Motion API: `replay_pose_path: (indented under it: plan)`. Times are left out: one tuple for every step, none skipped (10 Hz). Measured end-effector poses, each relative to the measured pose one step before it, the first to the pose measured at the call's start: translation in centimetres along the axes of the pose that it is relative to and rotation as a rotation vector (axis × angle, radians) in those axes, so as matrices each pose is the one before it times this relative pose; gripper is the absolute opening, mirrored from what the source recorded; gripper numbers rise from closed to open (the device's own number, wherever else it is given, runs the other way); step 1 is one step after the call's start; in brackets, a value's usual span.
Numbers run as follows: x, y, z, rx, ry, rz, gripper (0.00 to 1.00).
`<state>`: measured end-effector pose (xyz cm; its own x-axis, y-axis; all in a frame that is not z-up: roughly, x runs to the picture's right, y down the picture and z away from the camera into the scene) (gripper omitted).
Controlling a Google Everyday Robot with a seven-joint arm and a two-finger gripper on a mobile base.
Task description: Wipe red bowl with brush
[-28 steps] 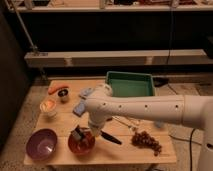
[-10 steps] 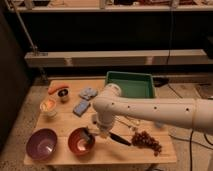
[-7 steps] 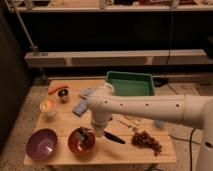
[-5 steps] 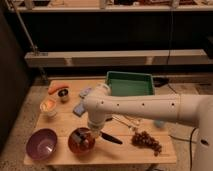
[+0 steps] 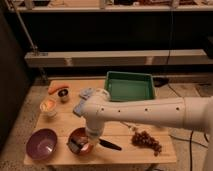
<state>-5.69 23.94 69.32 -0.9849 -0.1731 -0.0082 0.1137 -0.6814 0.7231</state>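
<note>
Right now the red bowl (image 5: 80,141) sits near the front edge of the wooden table (image 5: 120,152), just right of the purple bowl (image 5: 41,143). Inside it lies the brush (image 5: 76,145), its blocky grey-and-dark head low against the orange-red inside. A slim black handle shows above the table just right of the bowl, pointing toward the grapes (image 5: 146,141). The gripper (image 5: 89,140) hangs over the bowl's right rim, at the end of the white arm (image 5: 145,111); its fingers are shut on the brush.

My guess is that the wiping is under way. The main risk is the bowl sliding or tipping: it is light-looking and near the table's front edge, so a sideways push on the rim could drive it into the purple bowl or off the edge. Pressing too hard could also twist the brush loose.

The arm reaches in from the right, its thick forearm crossing in front of the green tray (image 5: 129,86), then bends steeply down at the wrist toward the bowl
</note>
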Motion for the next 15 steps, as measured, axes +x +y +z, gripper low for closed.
replay_pose_path:
  plan:
    - [-1.01,-0.214,-0.064,0.00204,-0.00133,0.00942,0.0]
    - [-2.042,0.103,-0.181,-0.00176,-0.00471,0.03071,0.0]
    - [-0.564,0.246,-0.006,-0.00163,-0.00205,0.01393,0.0]
    - [-1.027,0.677,-0.065,-0.00412,-0.00178,0.02559,0.0]
    - [-0.897,0.841,-0.112,-0.00293,-0.00508,0.02238,0.0]
    - [-0.08,0.683,-0.11,-0.0027,0.00169,0.01189,0.0]
    - [0.079,1.501,-0.214,-0.00946,-0.00253,0.01359,0.0]
    - [-0.018,0.91,-0.116,-0.00521,-0.003,0.00827,0.0]
    - [0.044,0.448,-0.069,-0.00197,-0.00274,0.00442,0.0]
    - [0.591,0.388,-0.049,-0.00119,-0.00147,-0.00453,0.0]
    - [1.189,0.001,0.072,-0.00049,0.00427,-0.01305,0.0]
    - [1.267,-0.16,0.031,-0.00047,0.00631,-0.01482,0.0]
    - [1.312,-0.294,0.01,0.00022,0.00565,-0.0195,0.0]
    - [1.399,-0.466,-0.046,0.00043,0.00643,-0.02574,0.0]
    - [1.639,-0.712,-0.149,-0.00108,0.00661,-0.03551,0.0]
